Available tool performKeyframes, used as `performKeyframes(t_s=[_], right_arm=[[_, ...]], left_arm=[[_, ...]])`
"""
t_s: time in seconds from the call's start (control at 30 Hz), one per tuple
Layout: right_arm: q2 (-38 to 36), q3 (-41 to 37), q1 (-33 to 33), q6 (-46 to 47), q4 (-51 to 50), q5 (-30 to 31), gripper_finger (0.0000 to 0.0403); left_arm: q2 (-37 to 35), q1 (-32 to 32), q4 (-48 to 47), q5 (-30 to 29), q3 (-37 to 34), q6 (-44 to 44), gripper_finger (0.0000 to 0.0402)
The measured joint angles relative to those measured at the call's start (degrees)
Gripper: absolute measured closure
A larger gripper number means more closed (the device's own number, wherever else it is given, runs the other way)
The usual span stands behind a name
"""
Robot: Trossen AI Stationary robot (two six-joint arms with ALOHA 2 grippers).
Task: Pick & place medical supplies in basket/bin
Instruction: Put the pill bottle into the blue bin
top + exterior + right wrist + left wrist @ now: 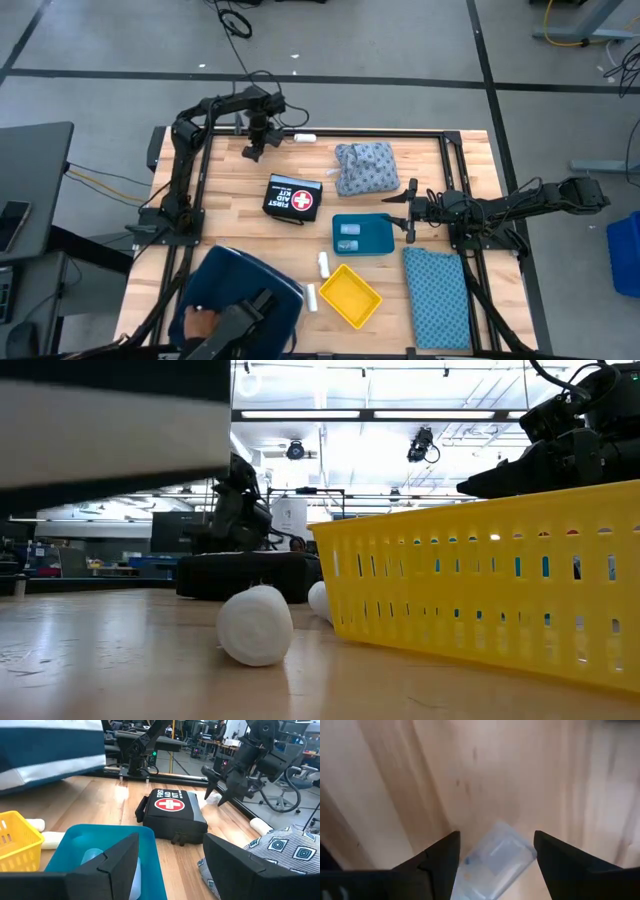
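Left end effector (fingers spread) straddles a clear packet.

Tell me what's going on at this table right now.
A two-armed robot is sorting medical supplies. The left pincer hangs open over a small clear packet at the table's far edge, not yet gripping it. The right pincer waits open beside the blue bin, which already holds clear vials. The yellow basket, white rolls, first aid kit and two patterned cloths lie on the table.
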Motion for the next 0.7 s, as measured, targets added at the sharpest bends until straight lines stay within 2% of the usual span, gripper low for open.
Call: performKeyframes(t_s=[0.2, 0.37, 0.47, 0.57, 0.63, 0.7], right_arm=[[0.0, 0.0, 0.0, -0.3, 0.0, 0.2, 0.017], [0.0, 0.0, 0.0, -0.7, 0.0, 1.5, 0.017], [0.0, 0.0, 0.0, -0.7, 0.0, 1.5, 0.017], [0.0, 0.0, 0.0, -0.7, 0.0, 1.5, 0.017], [0.0, 0.0, 0.0, -0.7, 0.0, 1.5, 0.017], [0.0, 0.0, 0.0, -0.7, 0.0, 1.5, 0.017]], left_arm=[[0.4, 0.0, 0.9, -3.2, 0.1, 2.4, 0.0201], [0.4, -0.1, 1.0, -7.4, 0.1, 5.5, 0.0276], [0.4, -0.3, 1.1, -8.1, 0.1, 6.9, 0.0281], [0.6, -1.0, 1.6, -9.3, 0.8, 7.6, 0.0355], [0.6, -1.5, 1.3, -10.5, 2.1, 7.5, 0.0388], [0.6, -2.0, 1.3, -11.5, 3.9, 6.9, 0.0401]])
